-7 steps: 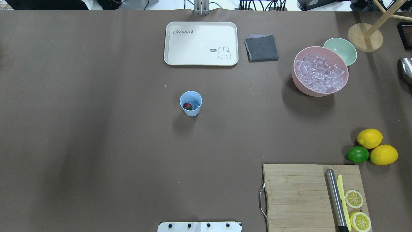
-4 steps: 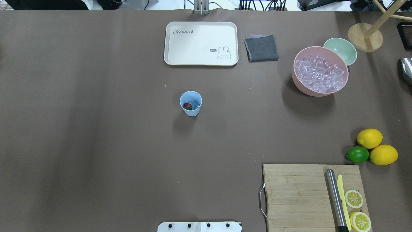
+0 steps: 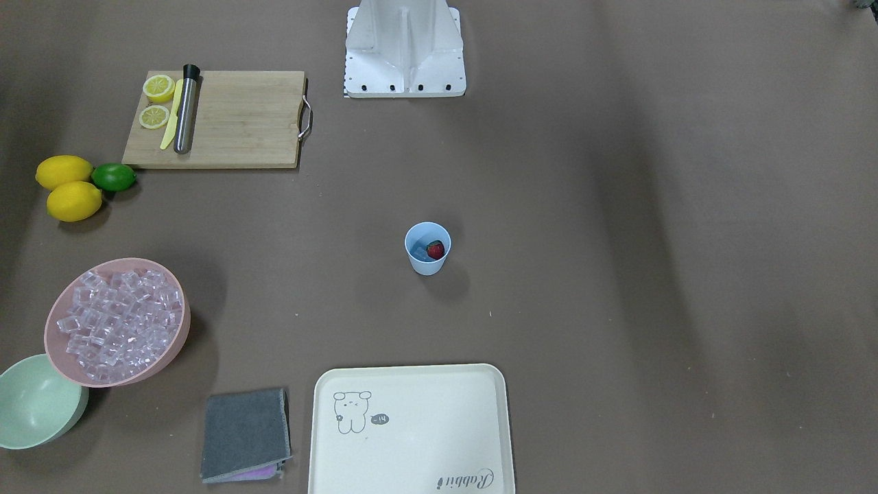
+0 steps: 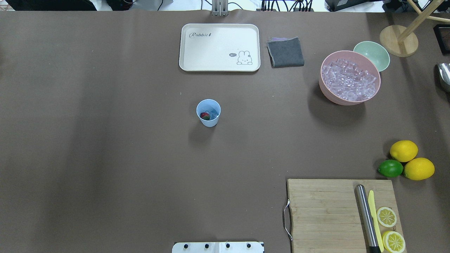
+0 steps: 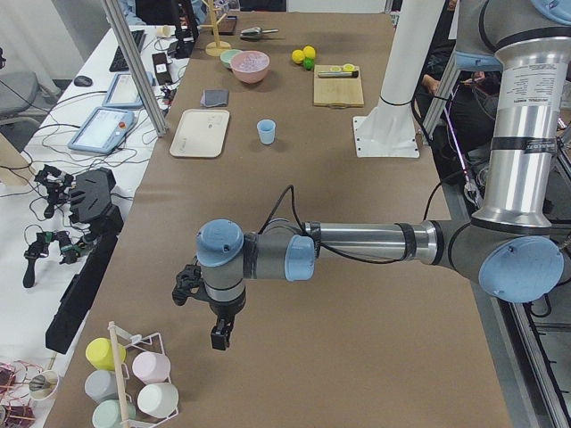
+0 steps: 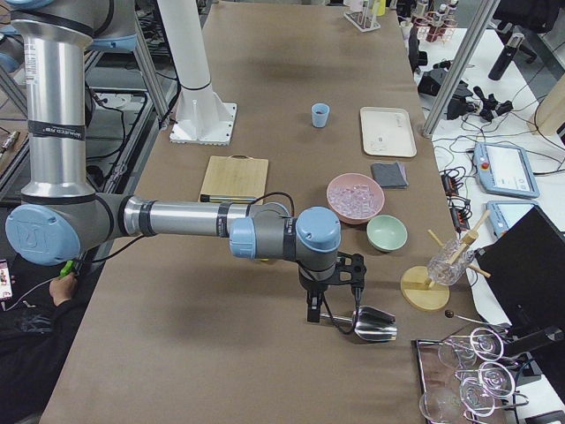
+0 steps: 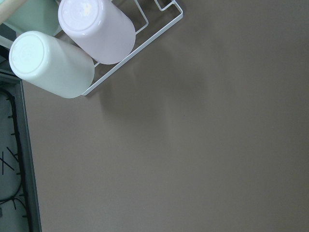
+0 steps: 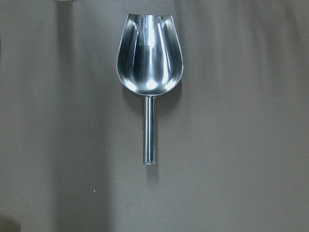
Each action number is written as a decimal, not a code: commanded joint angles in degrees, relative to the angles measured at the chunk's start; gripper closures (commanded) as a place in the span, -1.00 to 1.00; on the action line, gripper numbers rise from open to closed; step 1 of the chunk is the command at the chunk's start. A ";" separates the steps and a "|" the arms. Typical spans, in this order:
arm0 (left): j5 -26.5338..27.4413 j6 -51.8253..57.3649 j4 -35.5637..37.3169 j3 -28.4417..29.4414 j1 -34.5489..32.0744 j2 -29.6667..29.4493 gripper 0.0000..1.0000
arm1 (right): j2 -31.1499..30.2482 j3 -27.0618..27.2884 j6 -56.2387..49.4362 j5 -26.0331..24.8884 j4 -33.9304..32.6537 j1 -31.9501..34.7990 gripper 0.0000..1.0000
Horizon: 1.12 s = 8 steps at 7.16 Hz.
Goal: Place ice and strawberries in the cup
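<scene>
The light-blue cup [image 4: 208, 112] stands upright mid-table, also in the front view [image 3: 427, 248]. Inside it lie the red strawberry [image 4: 204, 115] and a few clear ice cubes [image 4: 213, 113]. More ice [image 4: 348, 79] fills the pink bowl [image 4: 330, 99] at the far right. Neither gripper shows in the overhead or front views. My left gripper [image 5: 218, 335] hangs over the table's left end beside a cup rack. My right gripper [image 6: 312, 311] hangs over the right end, above a steel scoop [image 8: 149, 63]. I cannot tell whether either is open or shut.
A cream tray [image 4: 219, 47] and a grey cloth [image 4: 285, 52] lie at the back. A pale-green bowl [image 4: 372, 54] sits behind the pink bowl. A cutting board [image 4: 323, 214] holds a knife and lemon slices. Two lemons [image 4: 403, 150] and a lime [image 4: 390, 168] lie nearby.
</scene>
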 commanded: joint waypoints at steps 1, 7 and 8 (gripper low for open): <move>0.01 -0.47 -0.02 0.10 0.07 -0.05 -0.96 | 0.56 -0.09 1.50 0.00 -0.03 -0.77 -1.00; 0.19 -0.46 -0.02 0.37 0.07 0.48 -0.96 | 0.21 0.09 1.32 -0.62 0.24 -0.85 -1.00; 0.19 -0.46 -0.02 0.37 0.07 0.57 -0.96 | 0.30 0.17 1.32 -0.62 0.24 -0.85 -1.00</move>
